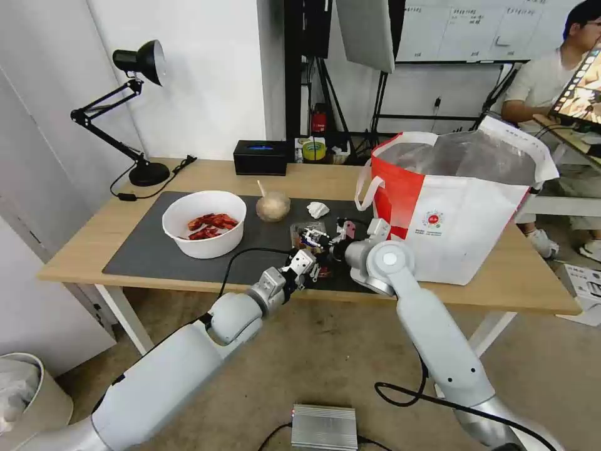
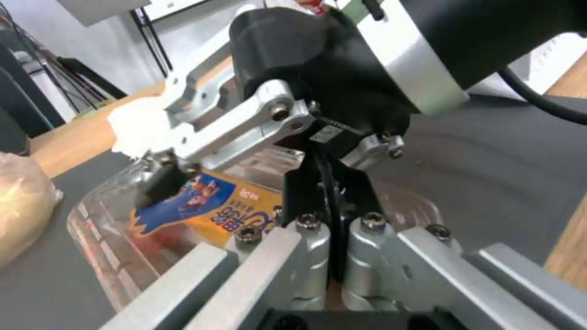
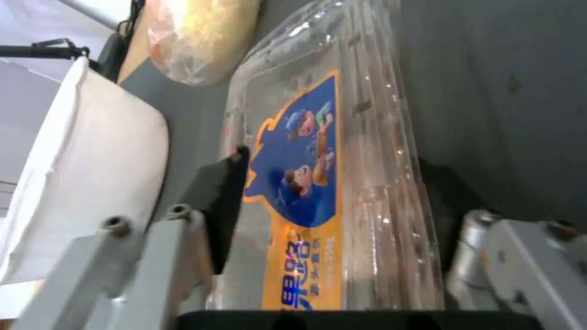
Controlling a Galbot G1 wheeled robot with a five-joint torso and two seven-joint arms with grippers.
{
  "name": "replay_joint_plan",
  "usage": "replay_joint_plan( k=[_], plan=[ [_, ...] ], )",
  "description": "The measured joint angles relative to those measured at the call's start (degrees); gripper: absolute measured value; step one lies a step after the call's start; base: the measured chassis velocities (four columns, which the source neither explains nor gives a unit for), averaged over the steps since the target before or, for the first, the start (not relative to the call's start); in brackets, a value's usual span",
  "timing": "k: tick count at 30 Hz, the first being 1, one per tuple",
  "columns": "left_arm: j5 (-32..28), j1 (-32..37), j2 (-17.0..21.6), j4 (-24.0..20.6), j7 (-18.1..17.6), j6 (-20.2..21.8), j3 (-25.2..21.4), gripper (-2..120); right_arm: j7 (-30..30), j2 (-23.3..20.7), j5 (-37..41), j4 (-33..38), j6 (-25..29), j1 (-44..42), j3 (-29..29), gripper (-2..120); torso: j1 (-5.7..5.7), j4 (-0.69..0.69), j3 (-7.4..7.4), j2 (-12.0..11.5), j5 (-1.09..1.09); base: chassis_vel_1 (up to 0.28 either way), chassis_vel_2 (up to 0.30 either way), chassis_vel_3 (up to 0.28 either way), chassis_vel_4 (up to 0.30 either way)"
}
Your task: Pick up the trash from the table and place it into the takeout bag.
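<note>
Right gripper [image 3: 330,256] fingers straddle the clear tray [image 3: 342,151], apparently unclamped; left gripper [image 1: 307,260], at its six o'clock, looks closed. Squeeze gently.

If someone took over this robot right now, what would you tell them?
Right gripper: open, straddling the clear tray on the mat.
Left gripper: beside it, at the tray's near edge.
Bowl of shells, wrapped coconut and tissue lie on the mat; the takeout bag stands open at the right.
Done: none bagged.
Left: all four items.
</note>
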Motion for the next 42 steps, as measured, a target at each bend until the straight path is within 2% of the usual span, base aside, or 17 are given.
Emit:
replay_joint_plan(
  k=[3,6,9,11,13,16,23,30,36,40,42],
  plan=[
    [0.0,0.0,0.0,0.0,0.0,0.0,0.0,0,0.3,-0.2,0.1,0.0,-0.1,0.0,-0.1,40,0.0,0.0,0.0,0.0,0.0,0.0,0.0,0.0,0.0],
    [0.0,0.0,0.1,0.0,-0.1,-0.1,0.0,0,0.3,-0.3,0.2,0.0,-0.1,0.0,-0.1,34,0.0,0.0,0.0,0.0,0.0,0.0,0.0,0.0,0.0],
    [0.0,0.0,0.2,-0.1,-0.2,-0.1,-0.2,0,0.3,-0.5,0.3,0.0,-0.1,0.0,-0.1,19,0.0,0.0,0.0,0.0,0.0,0.0,0.0,0.0,0.0],
    [0.0,0.0,0.2,-0.1,-0.2,-0.1,-0.3,0,0.2,-0.5,0.4,0.0,-0.1,0.0,0.0,16,0.0,0.0,0.0,0.0,0.0,0.0,0.0,0.0,0.0],
    [-0.1,0.0,0.2,-0.2,-0.2,-0.1,-0.3,0,0.2,-0.6,0.5,0.1,-0.1,0.0,0.0,4,0.0,0.0,0.0,0.0,0.0,0.0,0.0,0.0,0.0],
    [-0.1,0.0,0.2,-0.3,-0.2,-0.1,-0.3,0,0.1,-0.7,0.6,0.2,-0.1,-0.1,0.1,0,0.0,0.01,0.0,0.0,0.0,0.0,0.0,0.0,0.0],
    [-0.3,0.8,0.2,-1.1,-0.2,-0.1,-1.1,0,-0.1,-0.9,0.8,0.5,-0.1,-0.5,0.2,0,0.0,0.0,0.0,0.0,0.0,0.0,0.0,0.0,0.0],
    [-0.7,2.9,3.6,-4.0,-0.4,-0.4,-4.2,0,-0.3,-0.6,0.6,-0.1,-0.2,-0.4,1.0,0,-0.01,-0.01,-0.01,0.0,-0.02,0.0,0.0,0.0,0.0],
    [-0.6,7.2,6.0,-6.5,-0.1,-0.6,-8.0,0,-1.3,-0.5,0.4,-0.7,-0.2,-0.4,1.2,0,-0.01,-0.01,-0.01,0.0,-0.01,0.0,0.0,0.0,0.0],
    [-0.5,8.2,6.3,-6.9,0.0,-0.9,-8.8,0,-1.4,-0.4,0.3,-0.8,-0.2,-0.4,1.2,0,-0.01,0.0,-0.01,0.0,-0.01,0.0,0.0,0.0,0.0],
    [-0.2,11.2,7.2,-8.4,0.2,-1.3,-11.6,0,-1.5,-0.4,0.2,-0.9,-0.2,-0.4,1.1,0,-0.01,-0.01,-0.01,0.0,-0.01,0.0,0.0,0.0,0.0]
  ],
)
